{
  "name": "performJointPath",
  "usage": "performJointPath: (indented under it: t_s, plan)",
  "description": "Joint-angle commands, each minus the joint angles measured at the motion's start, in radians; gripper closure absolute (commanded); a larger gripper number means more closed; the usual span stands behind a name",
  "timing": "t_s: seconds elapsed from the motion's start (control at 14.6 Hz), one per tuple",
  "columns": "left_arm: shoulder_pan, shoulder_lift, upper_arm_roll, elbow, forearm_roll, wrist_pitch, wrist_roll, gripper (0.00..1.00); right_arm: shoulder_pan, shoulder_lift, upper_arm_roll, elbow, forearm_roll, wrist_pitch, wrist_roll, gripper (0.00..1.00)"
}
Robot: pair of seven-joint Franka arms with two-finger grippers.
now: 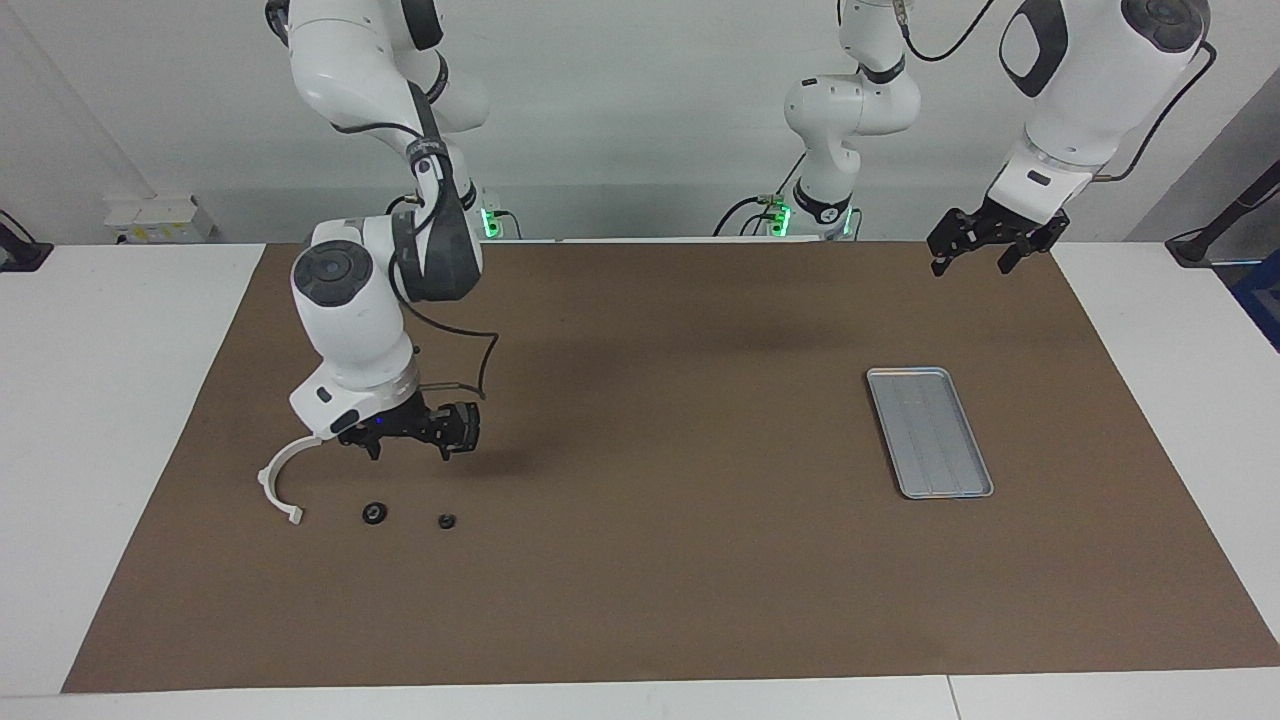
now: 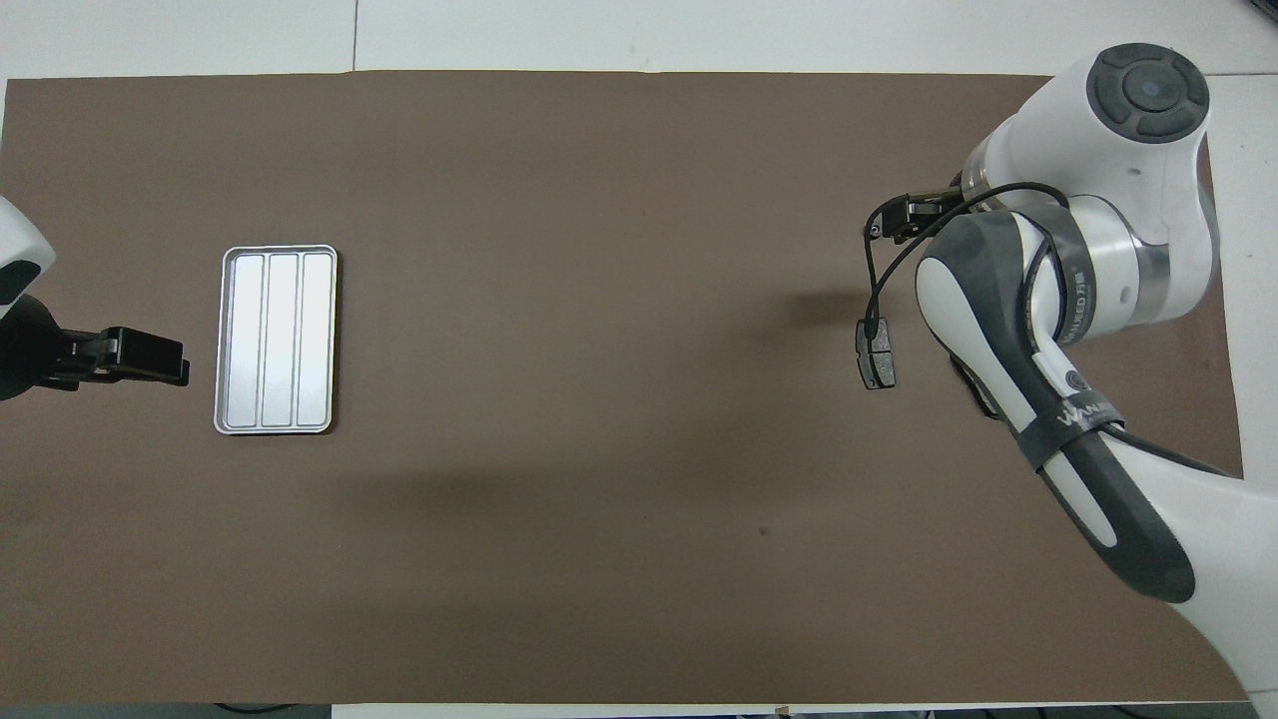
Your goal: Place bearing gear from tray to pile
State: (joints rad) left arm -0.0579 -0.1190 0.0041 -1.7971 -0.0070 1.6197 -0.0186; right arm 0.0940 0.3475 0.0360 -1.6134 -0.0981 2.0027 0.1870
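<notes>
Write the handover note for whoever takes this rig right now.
Right gripper: open, holding nothing, hanging above the pile.
Left gripper: open, holding nothing, waiting in the air over the mat's edge at the left arm's end.
Tray: on the mat toward the left arm's end; nothing shows in it.
Pile: white half-ring bracket at the right arm's end, with a small dark part and a second dark part lying apart beside it.
Done: it seems the parts are at the pile.
Left: probably only to pull the right arm clear.
</notes>
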Motion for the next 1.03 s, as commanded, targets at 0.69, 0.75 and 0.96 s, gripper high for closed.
performJointPath:
  t_s: [0.69, 0.75, 0.96]
  plan:
    - [0.0, -0.018, 0.004, -0.01, -0.01, -0.001, 0.003, 0.0, -0.043, -0.366, 0.01, -0.023, 0.092, -0.403, -0.114, 0.0]
    - [0.0, -0.018, 0.004, -0.01, -0.01, -0.001, 0.003, 0.0, -0.037, -0.39, 0.01, -0.028, 0.096, -0.413, -0.084, 0.0]
    - [0.0, -0.018, 0.004, -0.01, -0.01, 0.0, 0.005, 0.0, -0.034, -0.435, 0.005, -0.039, 0.098, -0.449, -0.076, 0.0]
